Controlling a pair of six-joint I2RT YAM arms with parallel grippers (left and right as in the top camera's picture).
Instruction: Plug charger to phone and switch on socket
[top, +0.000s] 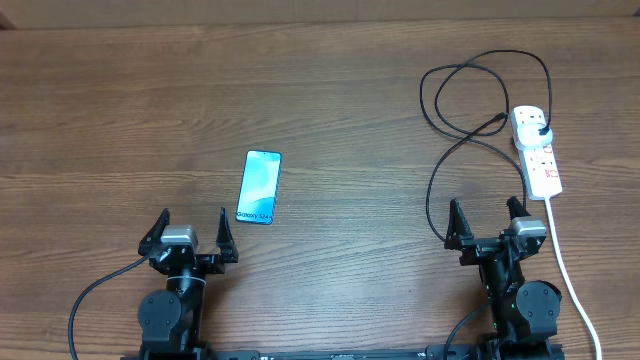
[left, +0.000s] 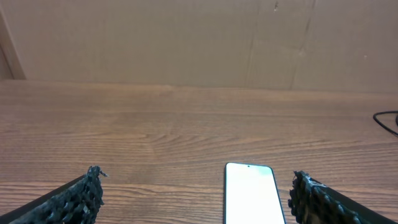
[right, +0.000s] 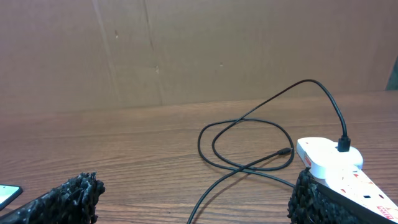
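Spotter: Grippers are both sitting at the near edge of the table (top: 330, 100). On the left gripper (top: 193, 216) the jaws are standing fully wide, gripping nothing. On the right gripper (top: 483, 204) they are doing the same: wide apart, empty.

Logger: What is lying just past the left one?

Spotter: That is the phone (top: 259, 187). It is lying flat, screen up, a little ahead and to the right of the left gripper, not touching it. Its lettered end is pointing toward the robot. In the left wrist view it is showing between the fingers (left: 71, 199), nearer the right-hand one.

Logger: And on the right side?

Spotter: Ahead of the right gripper the charger (right: 309, 81) is trailing in loose loops over the wood. One strand is curving down close by that gripper's left finger. Its tip (right: 286, 150) is resting on the table just left of the socket (top: 537, 150), well apart from the phone. Its plug (top: 541, 129) is sitting in the socket's far end.

Logger: Socket position?

Spotter: It is lying ahead and to the right of the right gripper, pointing lengthwise away from the robot. Its white cord (top: 565, 260) is running back past that arm to the near edge. Switch state: cannot tell.

Logger: Beyond that?

Spotter: At the far edge a cardboard wall (left: 186, 43) is standing.
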